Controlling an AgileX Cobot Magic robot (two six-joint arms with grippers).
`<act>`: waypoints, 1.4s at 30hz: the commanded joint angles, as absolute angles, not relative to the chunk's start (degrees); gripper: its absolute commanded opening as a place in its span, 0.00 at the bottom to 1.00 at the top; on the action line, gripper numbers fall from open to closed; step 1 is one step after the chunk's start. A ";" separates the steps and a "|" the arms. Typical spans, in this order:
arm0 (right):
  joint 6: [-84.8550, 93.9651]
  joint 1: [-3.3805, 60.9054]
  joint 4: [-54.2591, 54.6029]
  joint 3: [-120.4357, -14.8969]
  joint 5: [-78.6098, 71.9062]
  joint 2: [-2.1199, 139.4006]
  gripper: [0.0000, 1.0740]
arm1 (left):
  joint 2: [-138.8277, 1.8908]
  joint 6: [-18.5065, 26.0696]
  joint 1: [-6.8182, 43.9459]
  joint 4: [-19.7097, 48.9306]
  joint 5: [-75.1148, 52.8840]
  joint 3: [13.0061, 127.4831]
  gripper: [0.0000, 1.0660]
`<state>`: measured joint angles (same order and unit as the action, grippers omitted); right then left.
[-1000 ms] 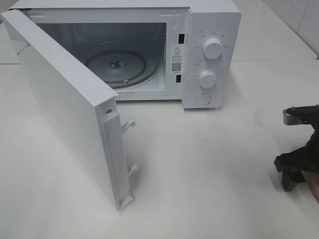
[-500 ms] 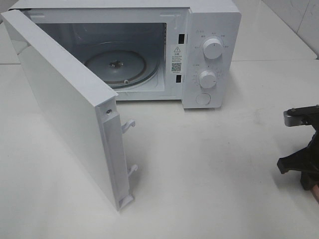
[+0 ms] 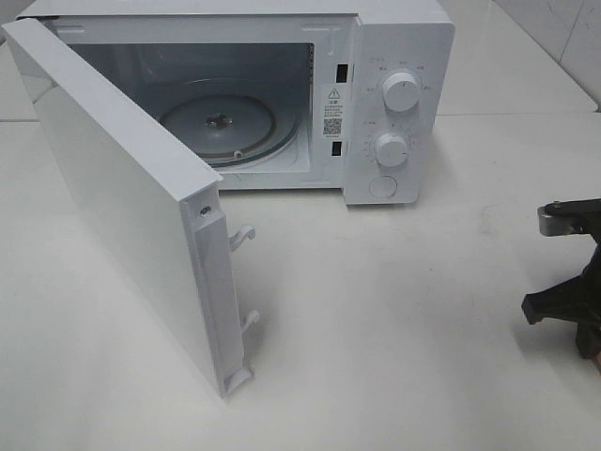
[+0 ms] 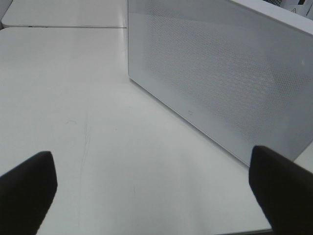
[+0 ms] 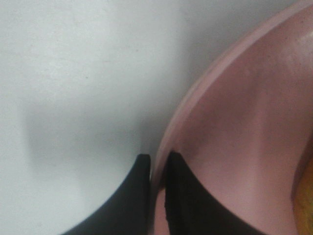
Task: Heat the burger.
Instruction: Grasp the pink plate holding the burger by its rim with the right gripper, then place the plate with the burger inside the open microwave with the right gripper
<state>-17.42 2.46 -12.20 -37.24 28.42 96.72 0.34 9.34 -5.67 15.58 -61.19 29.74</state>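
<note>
On rim of pink plate [image 5: 194,97], right tool [image 5: 157,162] clamped.

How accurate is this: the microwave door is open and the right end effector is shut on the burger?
Wrong in one respect: the right end effector is shut on the rim of the plate, not on the burger. The right wrist view shows it. The microwave door is open, as stated.

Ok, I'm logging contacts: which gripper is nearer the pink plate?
Right. The right gripper pinches the rim of the pink plate; the left gripper hangs open beside the microwave door.
</note>
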 commanded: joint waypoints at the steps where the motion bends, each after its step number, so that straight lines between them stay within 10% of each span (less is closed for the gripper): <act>1: -19.94 2.75 -14.04 -36.90 30.48 96.09 0.00 | 0.34 9.34 -5.96 15.81 -61.48 29.68 0.94; 42: -37.07 29.45 -33.69 -31.68 55.35 79.13 0.00 | 0.34 9.34 -5.96 15.81 -61.48 29.68 0.94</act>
<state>-36.84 27.22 -30.94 -32.20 51.11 80.96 0.34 9.34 -5.67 15.58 -61.19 29.74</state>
